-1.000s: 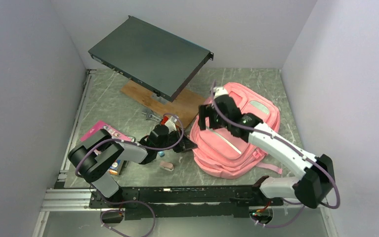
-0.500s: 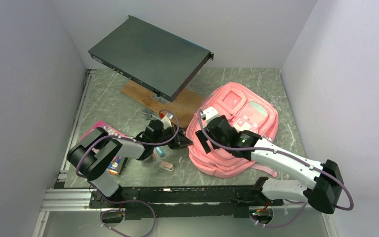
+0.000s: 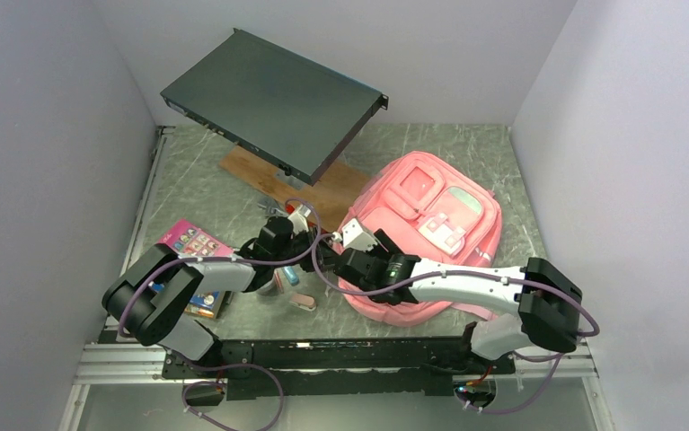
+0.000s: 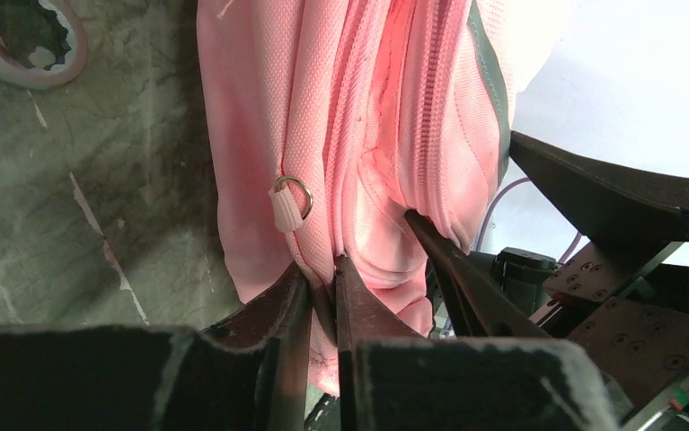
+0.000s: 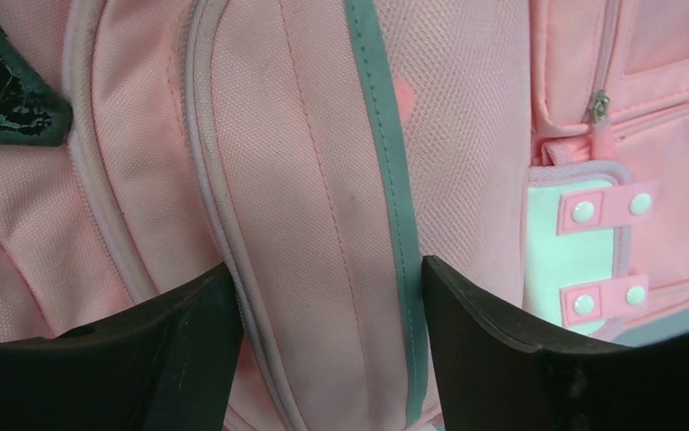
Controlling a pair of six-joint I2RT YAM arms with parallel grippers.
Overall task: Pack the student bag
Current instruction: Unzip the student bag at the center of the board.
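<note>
The student bag [image 3: 435,220], a pink backpack with mint-grey panels, lies front-up at the table's right. My left gripper [image 3: 324,248] is at the bag's near-left edge. In the left wrist view it [image 4: 322,274] is shut on a fold of the bag's pink fabric [image 4: 260,108] beside a zip, just below a metal ring pull [image 4: 292,199]. My right gripper [image 3: 348,262] is low at the same edge, close to the left one. In the right wrist view it [image 5: 331,305] is open, its fingers either side of a pink ridge [image 5: 322,206] with a mint stripe.
A black flat rack unit [image 3: 273,99] stands tilted on a wooden board [image 3: 327,189] at the back. A pink booklet [image 3: 189,241] lies at the left. Small items, among them a pink stapler [image 3: 303,302], lie near the left gripper. A white ring [image 4: 22,40] lies on the table.
My right arm has swung from the top of the bag down to its near-left edge. The bag has shifted and flattened, its front pockets now showing. The left gripper has stayed at the edge.
</note>
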